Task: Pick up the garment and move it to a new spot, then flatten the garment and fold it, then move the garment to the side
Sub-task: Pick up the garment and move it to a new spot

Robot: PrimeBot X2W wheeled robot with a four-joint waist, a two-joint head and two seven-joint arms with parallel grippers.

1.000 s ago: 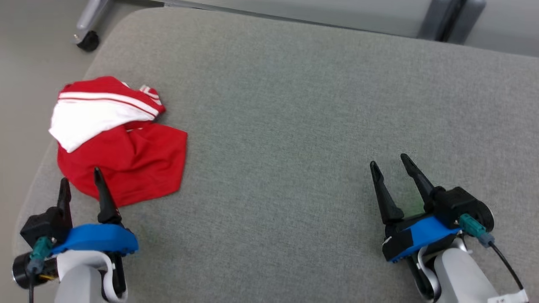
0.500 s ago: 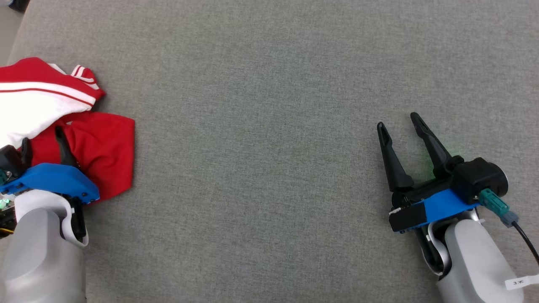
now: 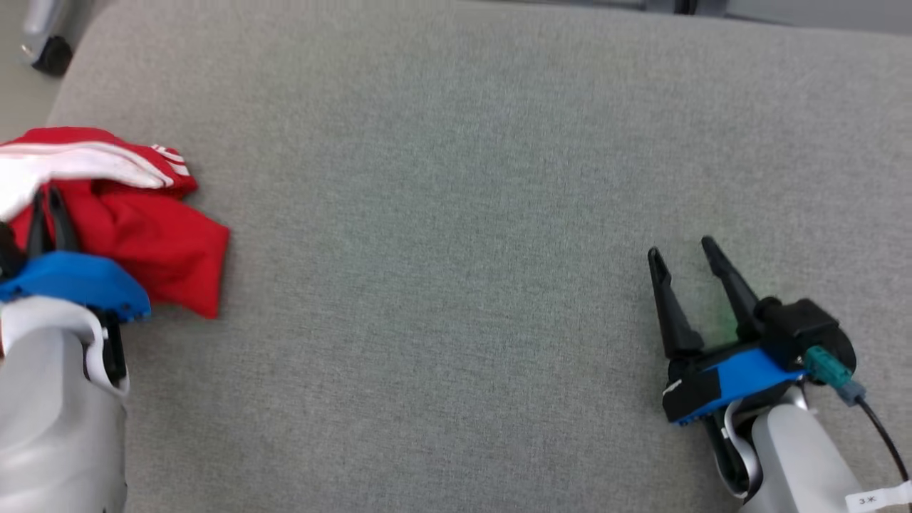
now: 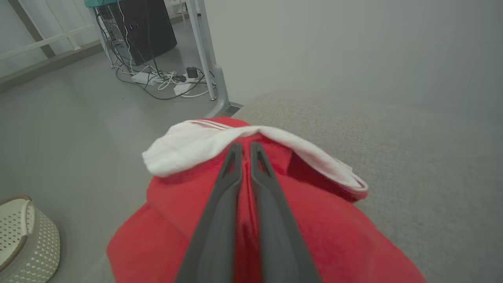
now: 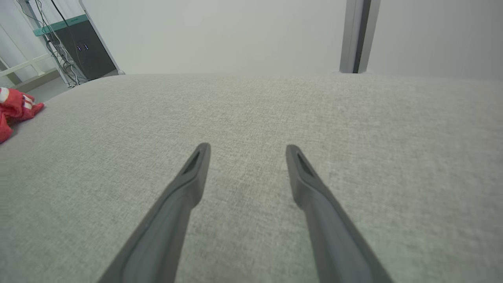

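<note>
The garment (image 3: 164, 235) is red with a white panel and white stripes, bunched at the left edge of the grey padded table (image 3: 456, 214). My left gripper (image 3: 46, 194) is over its near part, shut on a fold of red cloth. In the left wrist view the two fingers of the left gripper (image 4: 245, 146) lie almost together, with the garment (image 4: 177, 204) gathered around them and the white panel draped past the tips. My right gripper (image 3: 680, 249) is open and holds nothing, low over the bare table at the right. The right wrist view shows the right gripper (image 5: 247, 148) and the garment (image 5: 15, 108) far to the left.
The table's left edge runs just beyond the garment, with floor below. A white perforated basket (image 4: 23, 236) stands on the floor, and cables (image 4: 165, 78) lie near a black cabinet (image 4: 137, 23). A caster wheel (image 3: 50, 53) is at the far left, and a grey post (image 5: 355, 35) behind the table.
The head camera has shifted between frames. My left gripper moved forward onto the garment and shut on it, and the cloth is now bunched up. The right gripper stays open.
</note>
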